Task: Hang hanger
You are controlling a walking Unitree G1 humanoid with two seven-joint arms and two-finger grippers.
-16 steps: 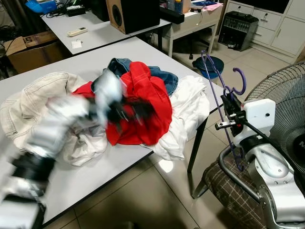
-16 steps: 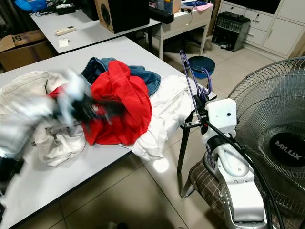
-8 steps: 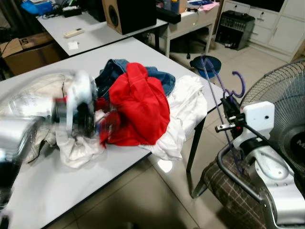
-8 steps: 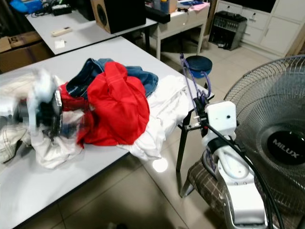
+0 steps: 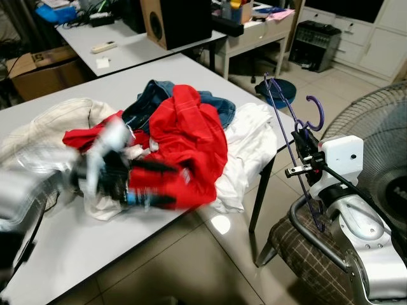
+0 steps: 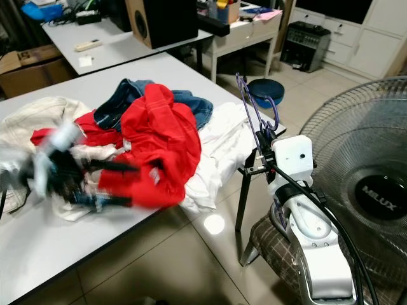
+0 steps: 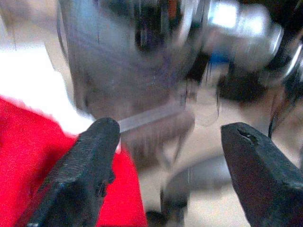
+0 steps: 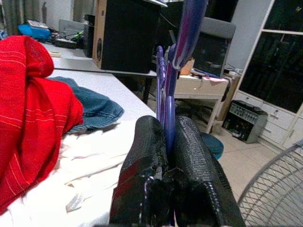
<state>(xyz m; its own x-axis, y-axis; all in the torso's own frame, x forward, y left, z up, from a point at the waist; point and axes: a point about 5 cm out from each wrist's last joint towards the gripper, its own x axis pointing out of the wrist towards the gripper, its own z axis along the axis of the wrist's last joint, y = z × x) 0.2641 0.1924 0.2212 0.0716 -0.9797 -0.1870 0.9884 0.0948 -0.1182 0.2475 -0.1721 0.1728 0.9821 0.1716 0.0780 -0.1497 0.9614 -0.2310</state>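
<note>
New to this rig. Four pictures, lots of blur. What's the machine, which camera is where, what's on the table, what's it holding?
It is a humanoid robot with two silver arms, each ending in two long black fingers. Two pictures come from a stereo camera on its head, looking down at the scene. The other two come from cameras on each wrist, looking along that gripper's fingers.

On the grey table lies a heap of clothes: a red garment, blue jeans, a white garment and a cream one.

The right gripper, off the table's right end, is shut on a purple hanger, held upright. The left gripper is blurred with motion over the red garment, its fingers open and holding nothing. A standing fan is on the right.
</note>
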